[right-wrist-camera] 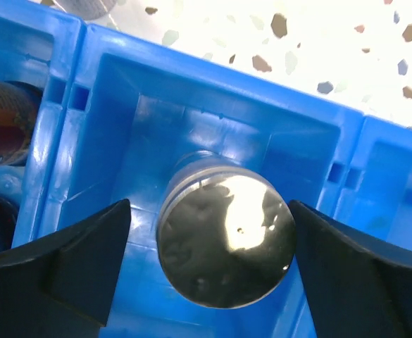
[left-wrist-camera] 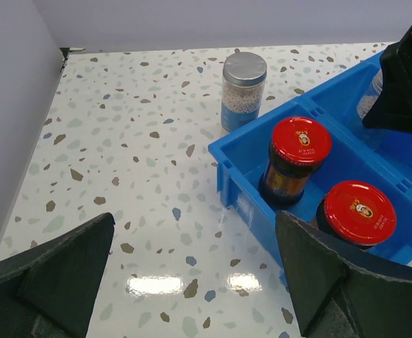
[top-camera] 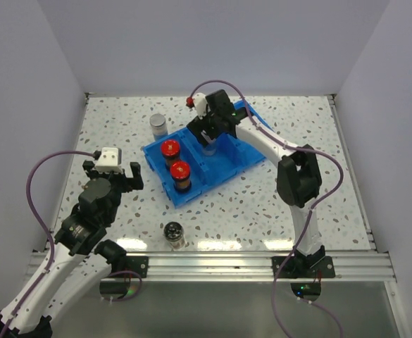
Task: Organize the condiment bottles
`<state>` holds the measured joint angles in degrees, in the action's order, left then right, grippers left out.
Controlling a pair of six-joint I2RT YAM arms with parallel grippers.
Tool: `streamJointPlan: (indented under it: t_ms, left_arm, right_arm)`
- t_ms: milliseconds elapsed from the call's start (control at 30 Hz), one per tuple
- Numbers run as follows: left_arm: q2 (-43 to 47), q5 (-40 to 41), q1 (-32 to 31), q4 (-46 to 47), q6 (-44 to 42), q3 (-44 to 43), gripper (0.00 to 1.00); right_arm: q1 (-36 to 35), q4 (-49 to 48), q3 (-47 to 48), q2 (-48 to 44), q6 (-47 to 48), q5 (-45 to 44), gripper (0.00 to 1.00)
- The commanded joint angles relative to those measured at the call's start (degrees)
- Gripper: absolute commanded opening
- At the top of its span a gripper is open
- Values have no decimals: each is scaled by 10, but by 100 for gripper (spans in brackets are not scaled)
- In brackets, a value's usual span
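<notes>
The silver-capped jar (right-wrist-camera: 227, 239) stands upright in the middle compartment of the blue bin (top-camera: 241, 156), and my right gripper (top-camera: 209, 135) hangs directly above it with one finger on each side of the cap. The jaws are almost fully open. On one side I see a clear gap between finger and cap, on the other side the finger is very near, and I cannot say if it touches. So I hold nothing with this gripper. I judge that this jar is small and light, with a stiff body that looks like glass. Its smooth metal cap can slip, and the jar could crack if it falls. The best place to take it is on the sides of the cap or just under it, from above, because the walls of the bin are close around it. My left gripper (left-wrist-camera: 191, 282) is fully open and empty, over the desk to the left of the bin. Two red-capped jars (top-camera: 170, 149) stand in the left compartment of the bin. A second silver-capped jar (top-camera: 158, 124) waits on the desk just behind the bin's left corner, and a black-capped jar (top-camera: 175, 234) in front of the bin.
</notes>
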<state>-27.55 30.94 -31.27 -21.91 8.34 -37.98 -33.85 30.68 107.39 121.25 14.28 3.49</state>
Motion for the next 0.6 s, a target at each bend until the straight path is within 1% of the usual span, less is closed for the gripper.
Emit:
streamJointPlan:
  t_ms: [0, 133, 233, 267, 300, 333, 367, 433, 467, 500, 567]
  left_arm:
    - [-5, 4, 0, 26, 5, 1, 100]
    - [-9, -4, 0, 27, 5, 1, 100]
    - [-15, -11, -1, 28, 5, 1, 100]
    - [-16, -10, -1, 28, 11, 0, 100]
    - [-20, -10, -1, 28, 15, 0, 100]
    - [-21, -11, 0, 36, 19, 3, 100]
    - [-23, -18, -1, 41, 25, 4, 100]
    - [-36, -35, 0, 50, 45, 1, 100]
    - [-42, -52, 0, 58, 64, 0, 100]
    - [-60, -84, -1, 77, 75, -1, 100]
    - [-90, -105, 0, 92, 109, -14, 100]
  right_arm:
    - [-2, -28, 37, -24, 18, -4, 98]
    - [-2, -21, 30, -70, 35, 17, 99]
    - [-2, -3, 8, -129, 69, 58, 99]
    - [-1, 10, -3, -166, 80, 75, 99]
    - [-1, 19, -30, -185, 112, 106, 99]
    - [-2, 26, -47, -204, 125, 119, 99]
    - [0, 34, -68, -246, 134, 127, 99]
    - [4, 45, -133, -286, 152, 151, 99]
    - [9, 55, -157, -321, 159, 157, 99]
    - [18, 56, -208, -344, 159, 163, 99]
    - [31, 54, -262, -384, 160, 186, 99]
